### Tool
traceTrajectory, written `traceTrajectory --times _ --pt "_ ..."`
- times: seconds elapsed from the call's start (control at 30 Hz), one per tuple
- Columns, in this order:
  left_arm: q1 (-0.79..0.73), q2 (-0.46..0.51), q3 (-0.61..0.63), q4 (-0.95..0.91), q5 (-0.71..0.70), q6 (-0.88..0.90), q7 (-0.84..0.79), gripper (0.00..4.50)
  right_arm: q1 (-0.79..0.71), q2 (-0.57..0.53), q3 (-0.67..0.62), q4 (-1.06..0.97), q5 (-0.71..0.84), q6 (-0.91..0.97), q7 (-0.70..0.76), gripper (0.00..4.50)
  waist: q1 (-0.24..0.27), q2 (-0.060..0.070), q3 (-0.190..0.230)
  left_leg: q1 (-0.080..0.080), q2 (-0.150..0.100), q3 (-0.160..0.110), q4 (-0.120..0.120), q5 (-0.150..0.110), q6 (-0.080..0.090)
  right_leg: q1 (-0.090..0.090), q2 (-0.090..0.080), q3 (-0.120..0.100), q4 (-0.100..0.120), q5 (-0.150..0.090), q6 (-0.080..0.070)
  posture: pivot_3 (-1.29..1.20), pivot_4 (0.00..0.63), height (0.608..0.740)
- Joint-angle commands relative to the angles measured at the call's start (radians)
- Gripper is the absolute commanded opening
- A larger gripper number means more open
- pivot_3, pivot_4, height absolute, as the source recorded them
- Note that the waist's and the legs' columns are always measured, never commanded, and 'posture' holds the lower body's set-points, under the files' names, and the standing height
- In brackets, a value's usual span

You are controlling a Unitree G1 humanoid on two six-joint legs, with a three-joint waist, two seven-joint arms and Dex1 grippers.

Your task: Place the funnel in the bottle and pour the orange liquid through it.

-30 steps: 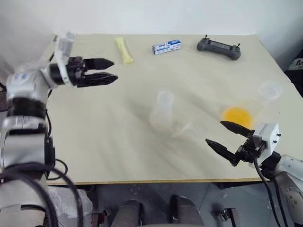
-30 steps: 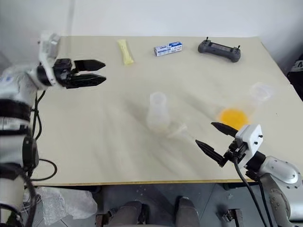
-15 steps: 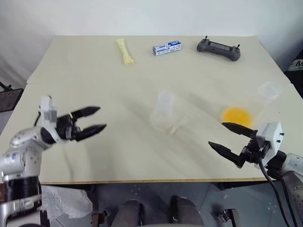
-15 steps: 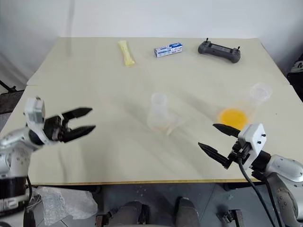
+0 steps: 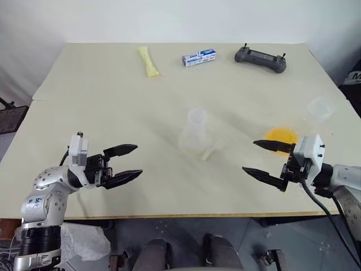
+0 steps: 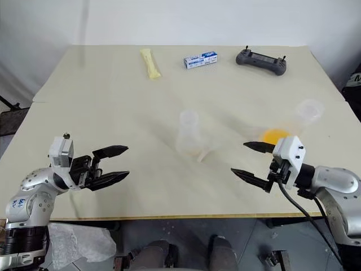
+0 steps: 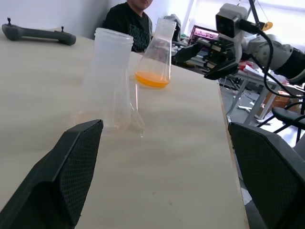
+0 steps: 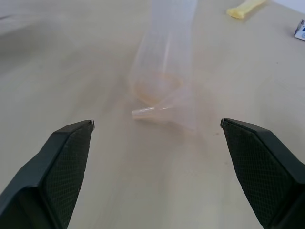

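The bottle, clear and empty, stands upright mid-table. The small clear funnel lies on its side against the bottle's base, on the right. The orange liquid sits in the bottom of a second clear flask at the right. My left gripper hangs open and empty near the table's front left, pointing right toward the bottle. Open and empty too, my right gripper hovers in front of the orange flask, pointing left at the funnel. The left wrist view has the bottle and orange liquid ahead.
Along the far edge lie a yellow packet, a blue-and-white box and a dark controller. The table ends just below both grippers. A person sits beyond the table in the left wrist view.
My left gripper has dropped from high over the table's far left to low by the front edge, still open. My right gripper has turned slightly toward the funnel. Bottle and flask have stayed put, but the funnel has shifted a little.
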Motion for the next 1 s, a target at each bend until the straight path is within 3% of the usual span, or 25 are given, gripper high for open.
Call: traceTrajectory --times 0.03,0.47,0.7,1.0 --pt "-0.009 -0.030 0.002 0.017 -0.030 -0.070 -0.054 4.47 -0.123 -0.034 0.069 0.121 -0.046 0.001 0.068 4.50 -0.001 0.000 0.000 0.000 0.000 0.001 0.000 0.000 0.000 0.000 0.000 0.000 -0.001 0.000 0.000 0.00 0.150 0.740" --pt "-0.047 -0.046 -0.003 0.061 -0.043 -0.116 -0.088 4.47 -0.600 0.083 0.304 0.716 -0.246 -0.145 0.273 4.50 -0.015 0.000 0.000 -0.002 0.000 0.000 0.000 0.000 0.000 -0.001 0.000 -0.001 -0.001 0.000 0.000 0.00 0.150 0.740" --pt "-0.027 -0.047 0.009 0.032 -0.063 -0.117 -0.071 4.47 -0.743 0.173 0.342 0.925 -0.319 -0.244 0.326 4.50 -0.032 0.000 0.000 -0.002 0.001 -0.001 -0.001 0.000 0.000 -0.001 0.000 -0.002 -0.001 0.000 0.000 0.00 0.150 0.740" --pt "-0.004 -0.029 0.017 0.022 -0.074 -0.119 -0.079 4.47 -0.798 0.235 0.363 0.993 -0.365 -0.273 0.387 4.50 -0.032 0.001 0.000 -0.002 0.001 -0.002 -0.001 0.000 0.000 -0.002 -0.001 -0.002 -0.001 0.000 0.000 0.00 0.150 0.740"
